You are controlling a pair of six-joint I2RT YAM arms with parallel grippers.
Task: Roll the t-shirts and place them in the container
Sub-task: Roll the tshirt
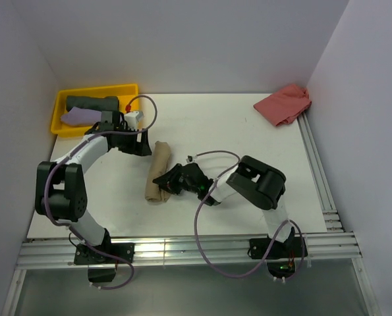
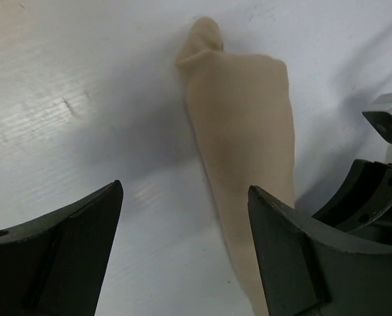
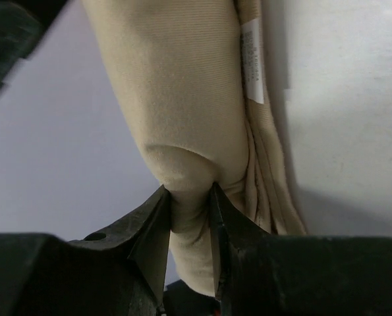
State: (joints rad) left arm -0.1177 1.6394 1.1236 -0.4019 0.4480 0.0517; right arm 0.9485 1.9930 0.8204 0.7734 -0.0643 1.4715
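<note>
The left jaws stand released by the far end of the tan t-shirt [image 1: 158, 172], which lies rolled somewhat nearer the left edge of the desk [image 1: 235, 131], and the right jaws are clenched on its near end, so probably the left should close low and gently, without pulling the roll loose.

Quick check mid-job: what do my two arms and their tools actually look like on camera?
The left arm and right arm have chunky black joints joined by white links, on black bases. A mauve cable loops beside each. The left tool and right tool have dark, wedge-shaped fingers; I see no markings.
</note>
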